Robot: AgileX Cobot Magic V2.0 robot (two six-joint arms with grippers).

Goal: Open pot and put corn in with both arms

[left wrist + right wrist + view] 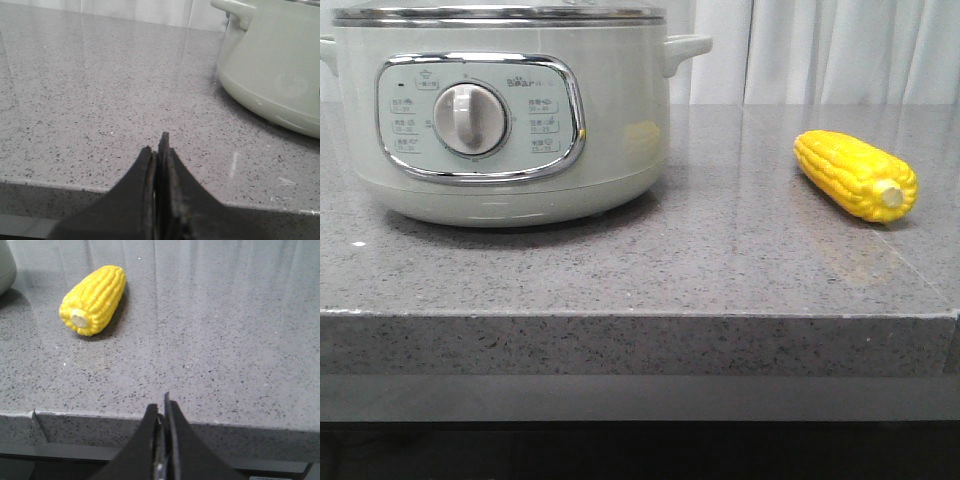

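Note:
The pale grey-green pot stands at the left of the grey counter, its steel-rimmed lid on and its dial panel facing me. Its side also shows in the left wrist view. The yellow corn lies on the counter at the right, stub end toward the front; it also shows in the right wrist view. My left gripper is shut and empty near the counter's front edge, well apart from the pot. My right gripper is shut and empty, before the front edge, short of the corn. Neither gripper shows in the front view.
The speckled grey counter has a thick front edge with a dark gap below. White curtains hang behind it.

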